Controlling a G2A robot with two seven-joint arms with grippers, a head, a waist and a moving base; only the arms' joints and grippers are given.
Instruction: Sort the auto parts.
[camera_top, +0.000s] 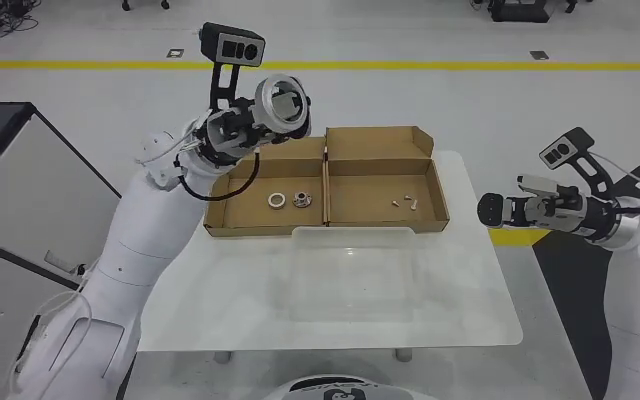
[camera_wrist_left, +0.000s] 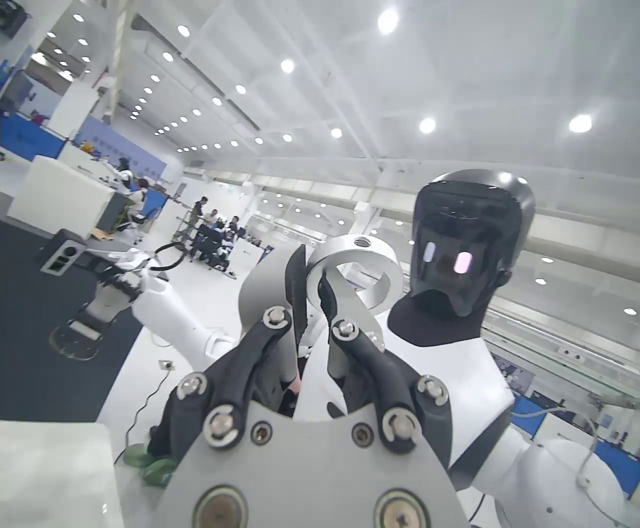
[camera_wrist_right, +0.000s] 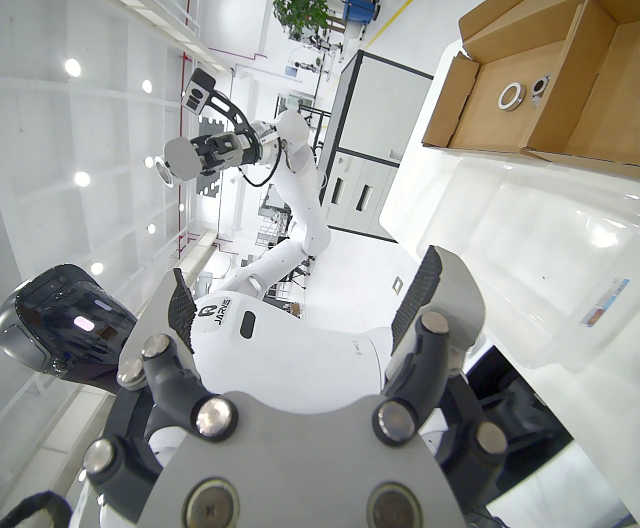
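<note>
High above the white table (camera_top: 480, 300), our left gripper (camera_wrist_left: 312, 295) is clamping a metal ring (camera_wrist_left: 387, 270) (one finger through its hole); our right gripper (camera_wrist_right: 305, 295) is gaping. The cardboard box (camera_top: 378, 133) is holding a washer (camera_top: 273, 200) and a fitting (camera_top: 301, 199) in its left compartment, small bolts (camera_top: 402, 200) in its right.

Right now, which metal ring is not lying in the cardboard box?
The ring clamped in the left gripper, held aloft; the other ring lies flat in the box.

Silver ring (camera_wrist_left: 341, 253), brown cardboard box (camera_top: 372, 201), white table (camera_top: 470, 300)
</note>
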